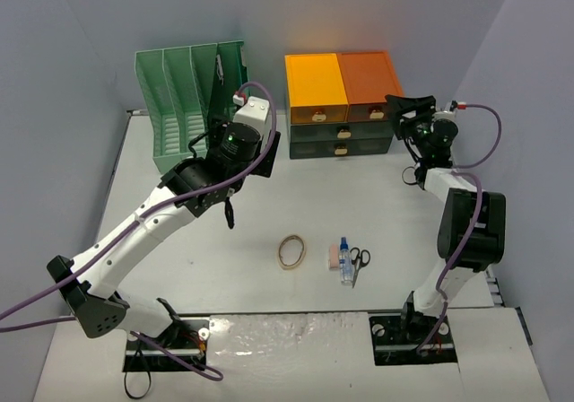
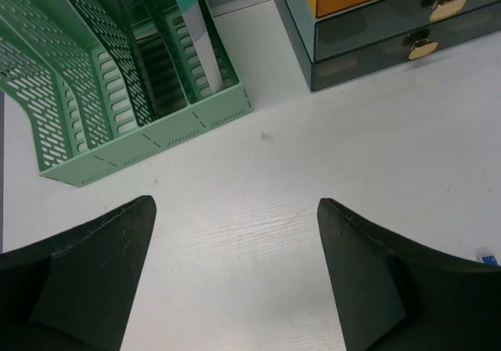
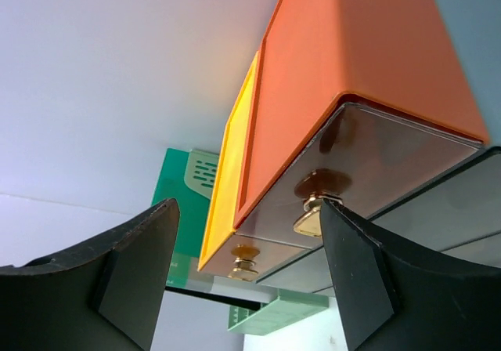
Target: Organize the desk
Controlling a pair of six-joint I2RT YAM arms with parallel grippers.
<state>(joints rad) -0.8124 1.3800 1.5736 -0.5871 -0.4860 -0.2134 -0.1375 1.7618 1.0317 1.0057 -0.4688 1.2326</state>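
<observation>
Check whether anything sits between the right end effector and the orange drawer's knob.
Nothing visible does. In the right wrist view the right end effector is open, and the knob of the orange drawer shows unobstructed in the gap, close beside one of the fingers.

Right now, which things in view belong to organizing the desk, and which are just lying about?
Likely part of the job:
desk, rubber band, pink eraser, small bottle, scissors, green file rack, drawer cabinet.

Just there:
purple cables, grey walls.
</observation>
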